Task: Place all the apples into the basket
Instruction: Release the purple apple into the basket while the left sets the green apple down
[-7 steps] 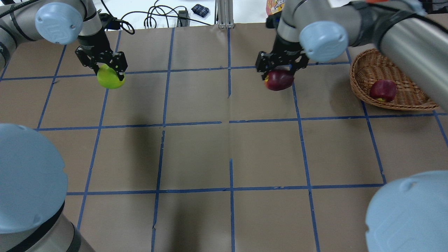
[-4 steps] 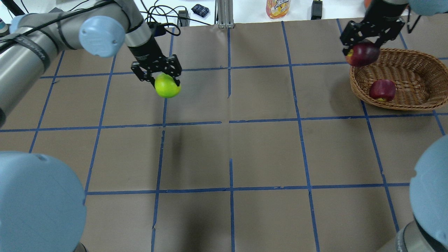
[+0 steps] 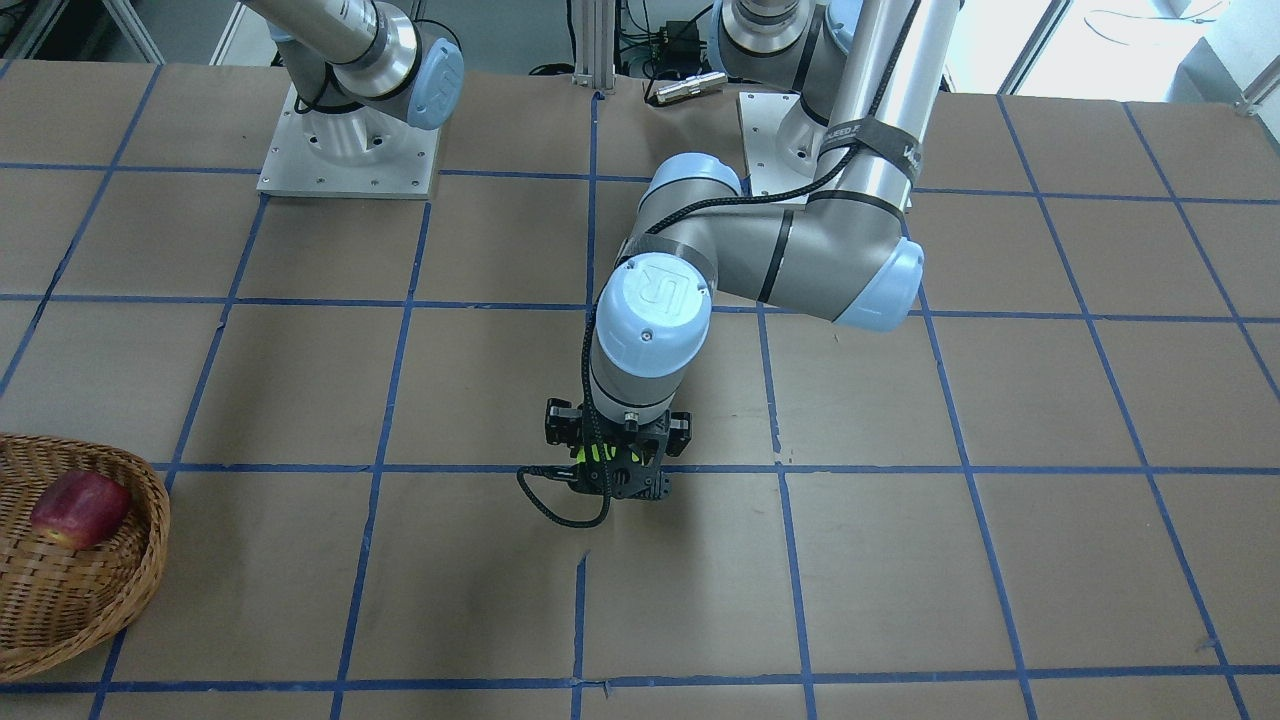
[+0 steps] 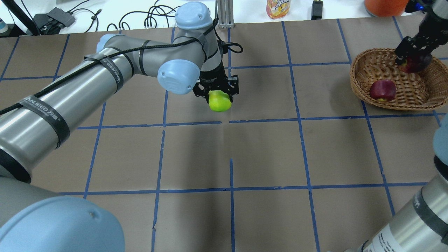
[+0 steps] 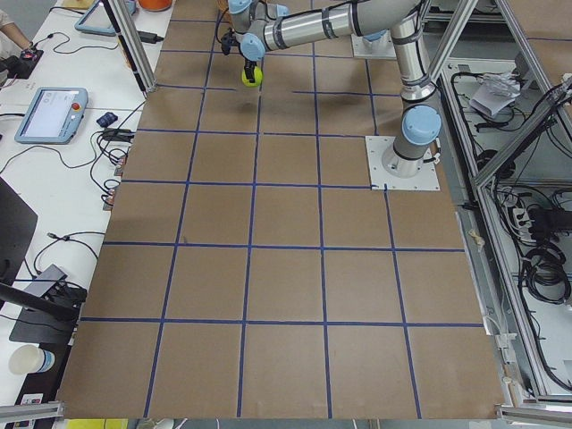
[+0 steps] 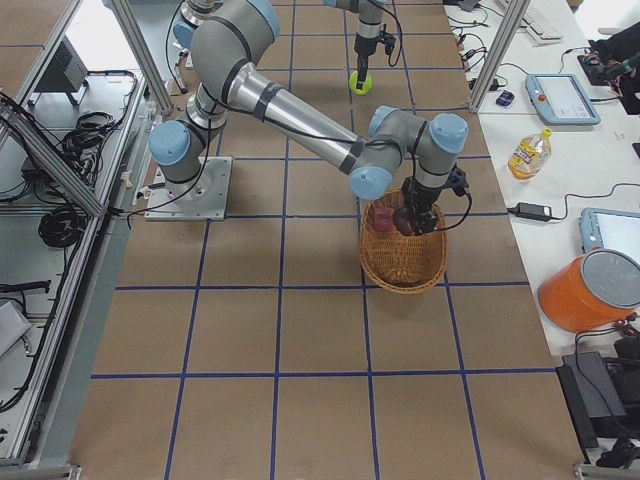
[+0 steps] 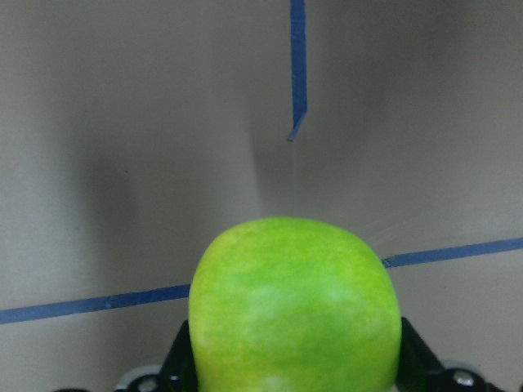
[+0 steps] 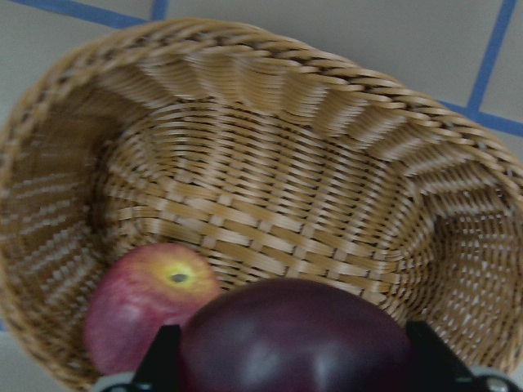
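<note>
My left gripper (image 4: 218, 95) is shut on the lime green apple (image 4: 220, 104) and holds it above the table near the centre line; the apple fills the lower middle of the left wrist view (image 7: 294, 314). My right gripper (image 4: 414, 57) is shut on the dark purple-maroon apple (image 4: 416, 64) and holds it over the far side of the wicker basket (image 4: 364, 75). The right wrist view shows this apple (image 8: 294, 339) just above the basket's inside (image 8: 286, 163). The red apple with a yellowish patch (image 4: 382, 90) lies in the basket, also seen from the wrist (image 8: 147, 298).
The table is brown paper with a blue tape grid. Behind its far edge are a juice bottle (image 4: 278, 7), an orange container (image 4: 385, 5), an aluminium post (image 4: 224, 14) and cables. The basket stands at the far right.
My left arm has carried the green apple right, from the far left to the table's centre. My right arm has carried the purple apple right, to over the basket.
</note>
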